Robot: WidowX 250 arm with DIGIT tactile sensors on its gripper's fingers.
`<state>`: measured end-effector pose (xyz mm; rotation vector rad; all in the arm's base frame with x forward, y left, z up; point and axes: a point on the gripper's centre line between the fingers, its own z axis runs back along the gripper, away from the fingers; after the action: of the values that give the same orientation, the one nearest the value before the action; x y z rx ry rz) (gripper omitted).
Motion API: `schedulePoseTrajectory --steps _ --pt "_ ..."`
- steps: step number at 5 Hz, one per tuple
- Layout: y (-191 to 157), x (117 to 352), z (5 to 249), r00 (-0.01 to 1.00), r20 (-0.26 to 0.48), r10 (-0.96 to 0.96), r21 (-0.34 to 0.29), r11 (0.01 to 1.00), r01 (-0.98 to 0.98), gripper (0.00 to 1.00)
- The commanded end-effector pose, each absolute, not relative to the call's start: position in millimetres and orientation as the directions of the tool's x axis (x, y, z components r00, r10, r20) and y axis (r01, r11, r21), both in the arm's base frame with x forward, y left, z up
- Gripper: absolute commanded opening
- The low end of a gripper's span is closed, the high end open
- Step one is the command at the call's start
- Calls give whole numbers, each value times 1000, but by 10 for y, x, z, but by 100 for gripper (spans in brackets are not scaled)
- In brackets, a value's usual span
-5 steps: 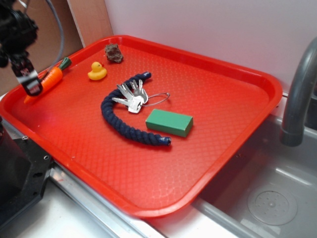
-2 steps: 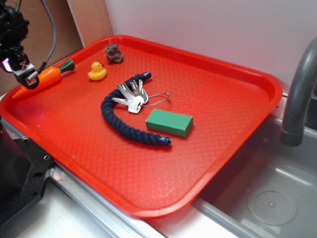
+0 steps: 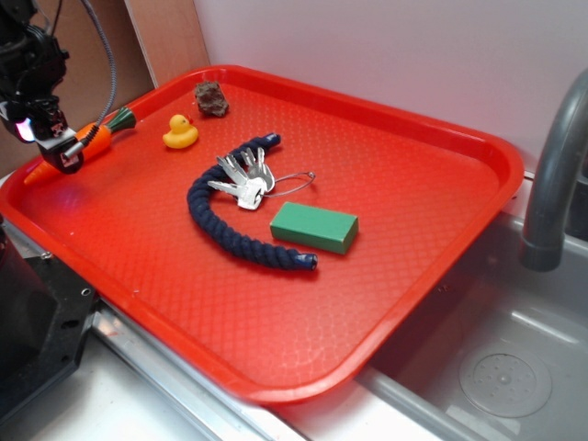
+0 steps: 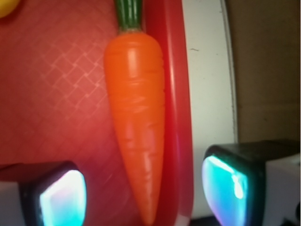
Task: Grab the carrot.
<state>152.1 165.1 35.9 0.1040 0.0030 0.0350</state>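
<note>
Just 1 carrot (image 4: 136, 122), 1 duck (image 3: 180, 133).

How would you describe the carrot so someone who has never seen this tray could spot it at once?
Start with the big red tray beside the sink and go to its far left rim, where the gripper hangs, open. The carrot lies there along the rim, between the fingers. It is a glossy orange tapered cone with a dark green stem cap, unlike the yellow duck nearby.
</note>
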Motion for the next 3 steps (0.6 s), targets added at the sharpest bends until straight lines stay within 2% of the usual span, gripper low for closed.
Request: schedulePoseTrajectory --steps 1,2,3 --pt "1236 1677 380 998 5 -57 63 996 56 100" --pt "1002 1676 492 996 31 -82 33 996 81 100" --pt "950 1665 457 996 22 -86 32 996 85 100"
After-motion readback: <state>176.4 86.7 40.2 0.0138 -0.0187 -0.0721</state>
